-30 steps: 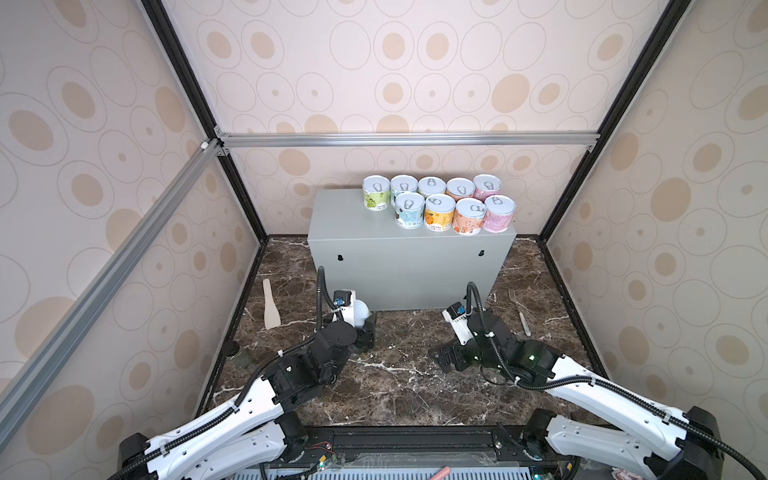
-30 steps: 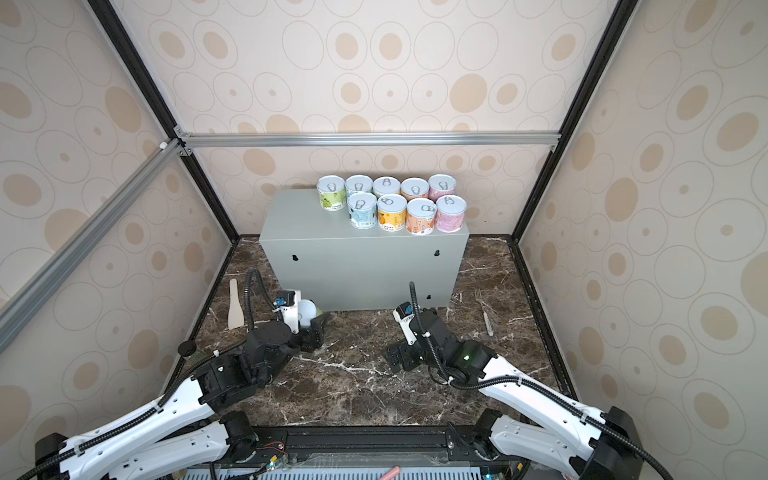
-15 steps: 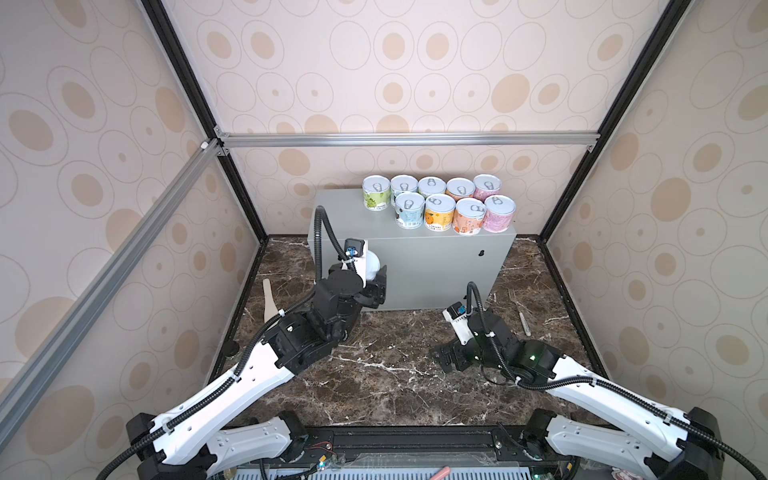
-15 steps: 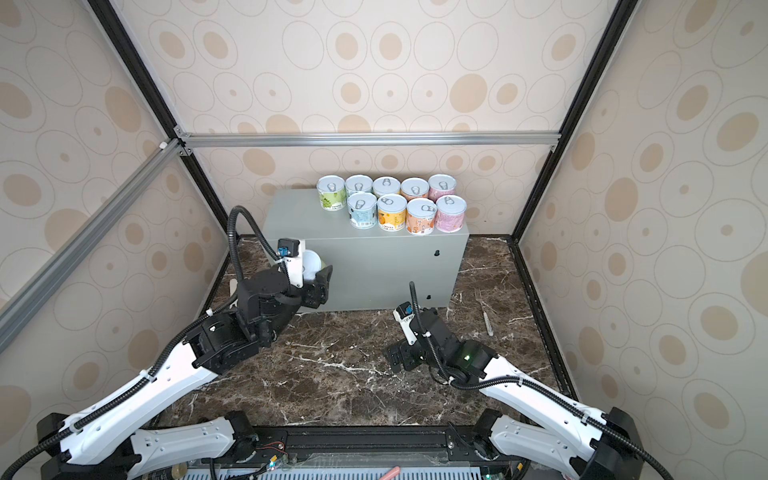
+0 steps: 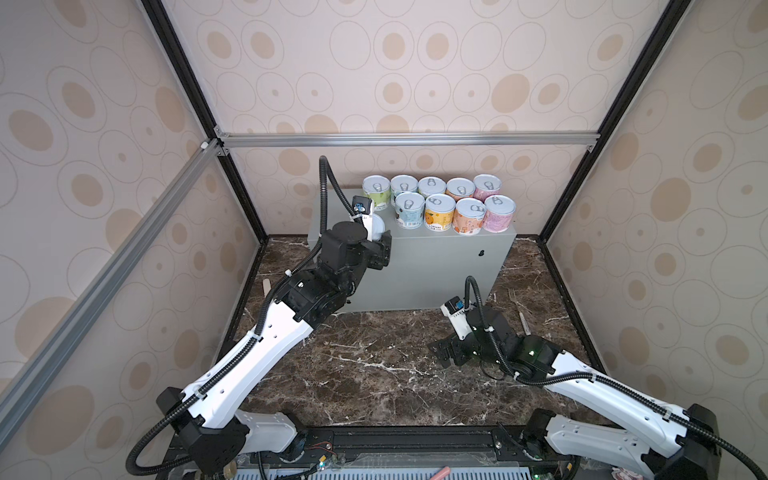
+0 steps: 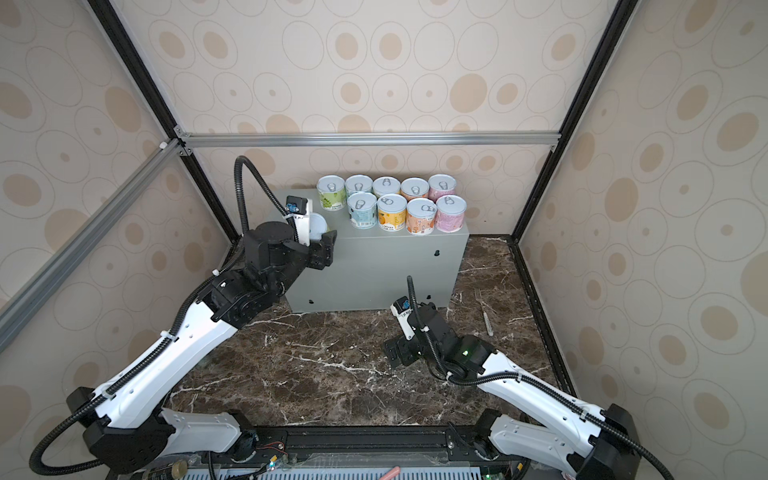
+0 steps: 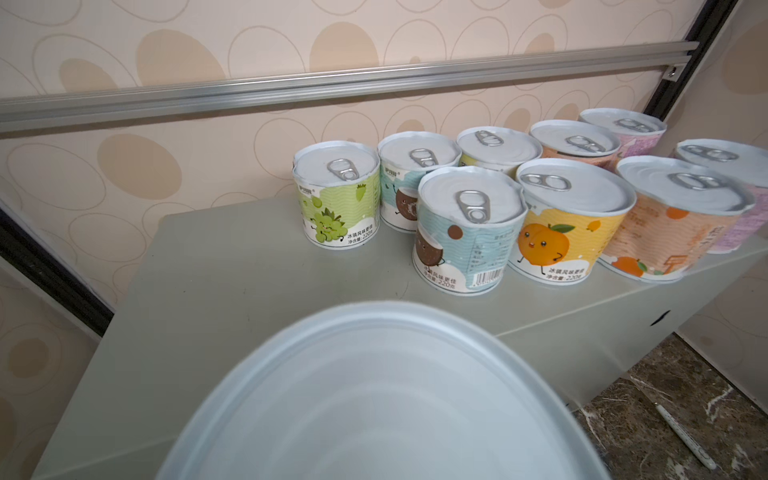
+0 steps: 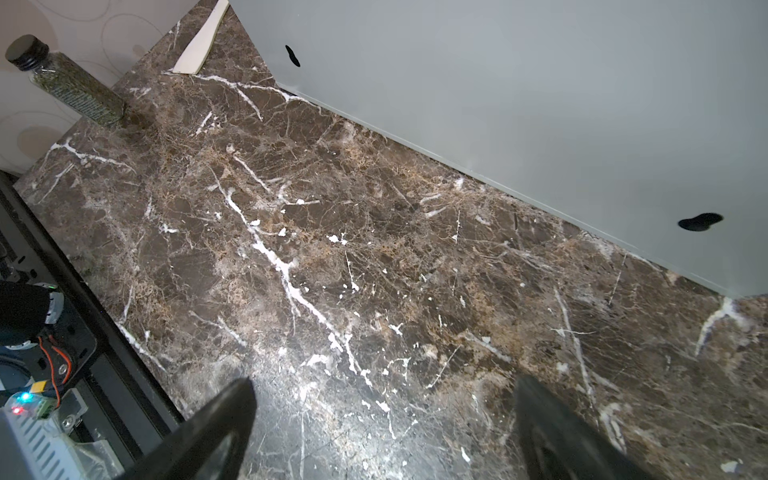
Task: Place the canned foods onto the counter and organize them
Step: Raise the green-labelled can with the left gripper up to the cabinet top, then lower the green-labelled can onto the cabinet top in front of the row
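Several canned foods (image 5: 439, 212) (image 6: 391, 212) stand upright in two rows on the right half of the counter (image 5: 415, 266) (image 6: 374, 266), the grey metal box. In the left wrist view they show green (image 7: 336, 195), blue, yellow, orange and pink labels. My left gripper (image 5: 380, 245) (image 6: 324, 245) is shut on one more can (image 5: 376, 226) (image 6: 318, 226), held above the counter's (image 7: 228, 291) bare left half. That can's pale silver end (image 7: 382, 395) hides the jaws; its label is hidden. My right gripper (image 5: 440, 353) (image 6: 395, 351) (image 8: 382, 386) hangs open and holds nothing, low over the marble before the counter (image 8: 498, 83).
A wooden spatula (image 5: 266, 286) (image 8: 203, 41) lies on the marble left of the counter, a spice bottle (image 8: 66, 83) near the left wall. A fork lies at the right. An aluminium rail (image 5: 407, 139) crosses the back wall above the cans.
My left arm has risen further, carrying the can up and back over the box's left end. The right arm has not moved.
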`<state>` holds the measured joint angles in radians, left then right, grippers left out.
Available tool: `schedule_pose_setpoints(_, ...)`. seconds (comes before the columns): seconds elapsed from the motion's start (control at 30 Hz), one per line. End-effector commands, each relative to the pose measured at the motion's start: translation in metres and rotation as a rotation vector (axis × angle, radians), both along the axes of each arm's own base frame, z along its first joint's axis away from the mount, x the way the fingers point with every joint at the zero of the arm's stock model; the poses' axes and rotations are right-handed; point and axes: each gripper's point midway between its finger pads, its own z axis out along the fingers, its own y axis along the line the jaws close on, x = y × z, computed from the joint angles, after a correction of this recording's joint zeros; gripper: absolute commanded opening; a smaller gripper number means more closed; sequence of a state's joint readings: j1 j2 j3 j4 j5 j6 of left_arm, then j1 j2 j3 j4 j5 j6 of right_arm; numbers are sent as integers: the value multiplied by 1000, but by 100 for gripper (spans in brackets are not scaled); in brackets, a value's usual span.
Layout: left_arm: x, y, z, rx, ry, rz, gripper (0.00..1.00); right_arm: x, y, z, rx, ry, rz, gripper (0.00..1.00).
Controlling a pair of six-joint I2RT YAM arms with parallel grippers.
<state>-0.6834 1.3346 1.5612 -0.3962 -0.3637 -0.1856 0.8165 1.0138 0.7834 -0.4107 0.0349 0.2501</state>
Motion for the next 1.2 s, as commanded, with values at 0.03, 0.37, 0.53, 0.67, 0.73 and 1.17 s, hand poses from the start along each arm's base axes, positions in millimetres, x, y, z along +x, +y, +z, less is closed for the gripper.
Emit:
schedule_pose_setpoints(0.03,9,3,41,-40,-70,-32,64,11,1,8,-16,-39,-4,99)
schedule_pose_setpoints(0.37,51,-2,36,-45,-17,-53,64,19,21,0,20,11,27,99)
schedule_pose_setpoints(0.53,68,-6,31,-41,15,-67,64,24,27,-2,21,20,32,99)
schedule_pose_setpoints(0.67,78,-7,28,-40,33,-57,64,27,27,-4,20,26,31,99)
schedule_pose_setpoints(0.73,83,-7,25,-41,44,-53,64,28,28,-3,22,29,32,99)
schedule_pose_setpoints(1.17,102,-4,9,-17,81,-9,70,30,26,-7,26,41,27,99)
